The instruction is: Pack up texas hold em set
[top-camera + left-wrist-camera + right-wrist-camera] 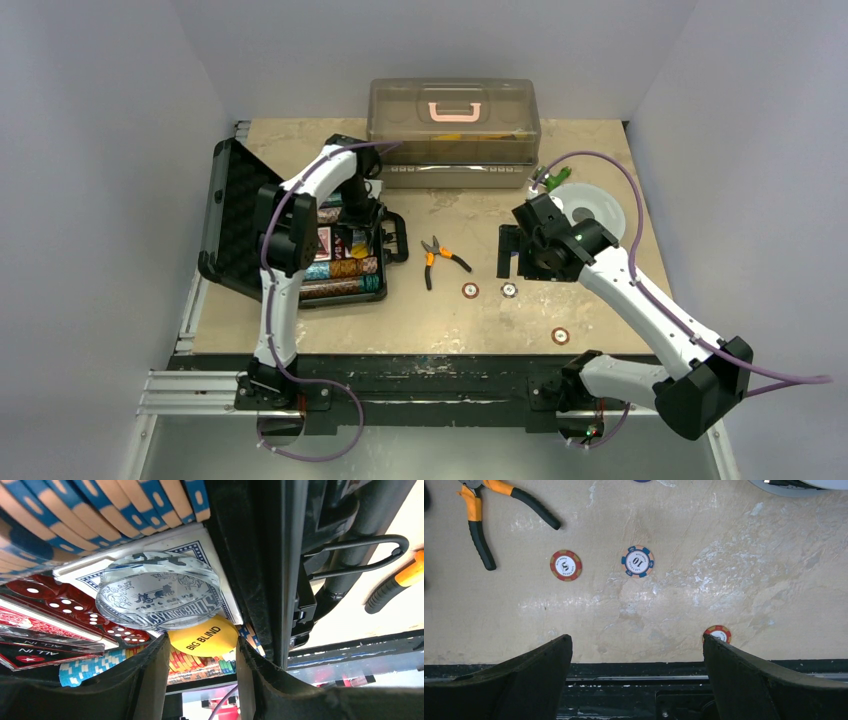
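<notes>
- Right gripper hangs over the tabletop, jaws spread wide, holding nothing.
- Four loose chips lie unpacked. One red chip is nearest the edge. Further in, a second red chip and a blue chip lie near each other.
- Left gripper reaches into the open black case, clamped on a yellow BIG BLIND disc beside the cards and red dice.
- Chip rows sit in the case; its lid stands up.
- Judgement: partly packed. Seating the disc, collecting four chips and closing the lid are outstanding.
</notes>
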`<state>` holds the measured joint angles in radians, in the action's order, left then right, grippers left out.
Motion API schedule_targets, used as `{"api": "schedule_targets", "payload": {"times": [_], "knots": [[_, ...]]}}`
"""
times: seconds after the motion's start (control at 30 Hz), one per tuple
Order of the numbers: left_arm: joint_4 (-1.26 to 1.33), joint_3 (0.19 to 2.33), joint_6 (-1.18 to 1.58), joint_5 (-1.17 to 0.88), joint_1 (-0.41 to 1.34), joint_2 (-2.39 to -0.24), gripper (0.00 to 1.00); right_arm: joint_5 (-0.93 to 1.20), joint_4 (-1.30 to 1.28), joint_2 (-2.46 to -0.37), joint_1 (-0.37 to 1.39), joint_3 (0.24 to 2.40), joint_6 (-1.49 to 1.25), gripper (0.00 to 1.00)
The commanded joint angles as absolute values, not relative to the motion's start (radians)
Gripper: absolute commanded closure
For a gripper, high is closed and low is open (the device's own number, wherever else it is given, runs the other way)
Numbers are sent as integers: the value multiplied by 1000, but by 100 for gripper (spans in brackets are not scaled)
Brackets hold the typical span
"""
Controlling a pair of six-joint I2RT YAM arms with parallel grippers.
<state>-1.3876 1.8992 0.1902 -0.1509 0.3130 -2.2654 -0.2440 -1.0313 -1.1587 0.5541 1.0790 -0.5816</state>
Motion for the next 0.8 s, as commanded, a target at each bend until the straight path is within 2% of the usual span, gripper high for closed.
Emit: {"api": "schedule_targets", "payload": {"times": [0.0, 0.17, 0.47, 0.6, 0.77], "knots": [[-1352, 1975, 195, -132, 291, -2302, 71, -261, -1022, -1166, 549, 1121, -568, 1], [-1357, 2019, 196, -133, 289, -2318, 70, -262, -1025, -1167, 549, 1124, -567, 1], [-1349, 1957, 215, -139, 291, -2260, 42, -255, -1019, -1166, 549, 1123, -566, 1], [-1329, 1912, 234, -142, 290, -2210, 36, -245, -1014, -1164, 549, 1120, -565, 1], [-1297, 1861, 256, -161, 291, -2139, 34, -232, -1011, -1162, 549, 1121, -564, 1]]}}
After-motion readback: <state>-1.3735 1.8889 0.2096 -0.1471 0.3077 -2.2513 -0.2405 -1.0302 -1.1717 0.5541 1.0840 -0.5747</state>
